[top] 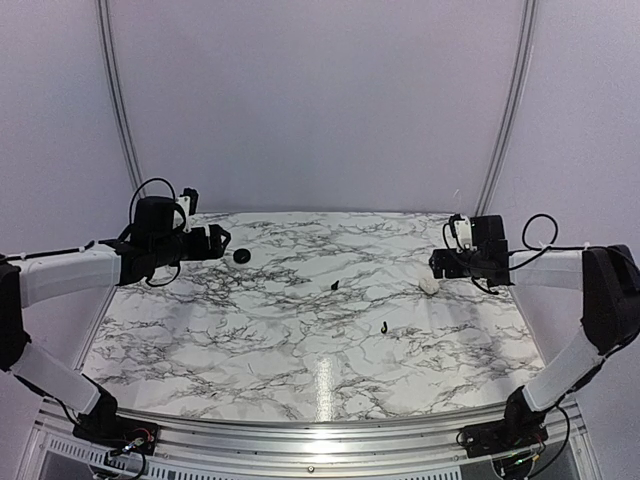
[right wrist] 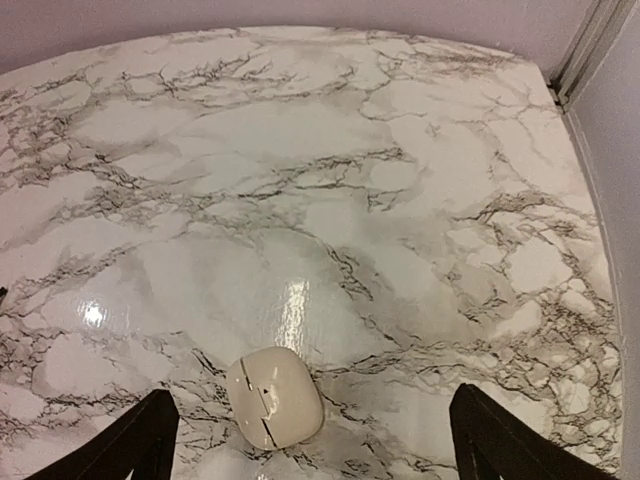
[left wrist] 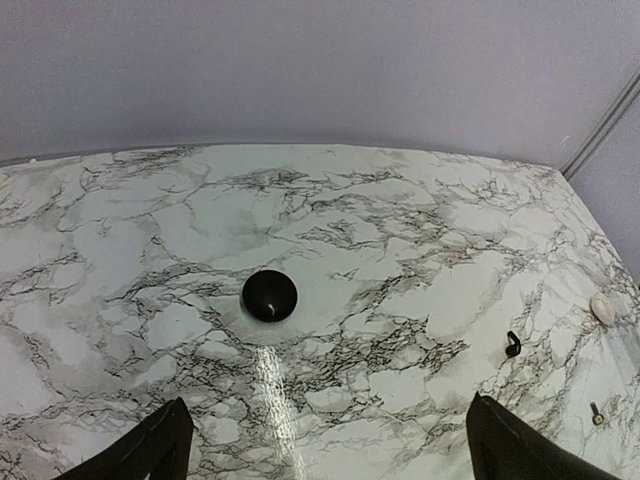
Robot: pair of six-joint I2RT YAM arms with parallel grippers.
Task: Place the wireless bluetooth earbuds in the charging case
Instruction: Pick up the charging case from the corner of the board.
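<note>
I read left hand (top: 221, 242) open, fingers (left wrist: 140, 450) spread wide, nothing between them. Black round puck (left wrist: 269, 296) sits on tabletop (top: 250, 370) just ahead of it, not touching.

Right hand (top: 437, 268) open too, holding nothing. White case (right wrist: 273, 396) lies shut, seam visible, just ahead of it and nearer one finger, apart from both.

Hook-shaped earbud (top: 385, 328) and second earbud (top: 334, 285) lie loose on tabletop between hands, nearer right hand, outside case.
</note>
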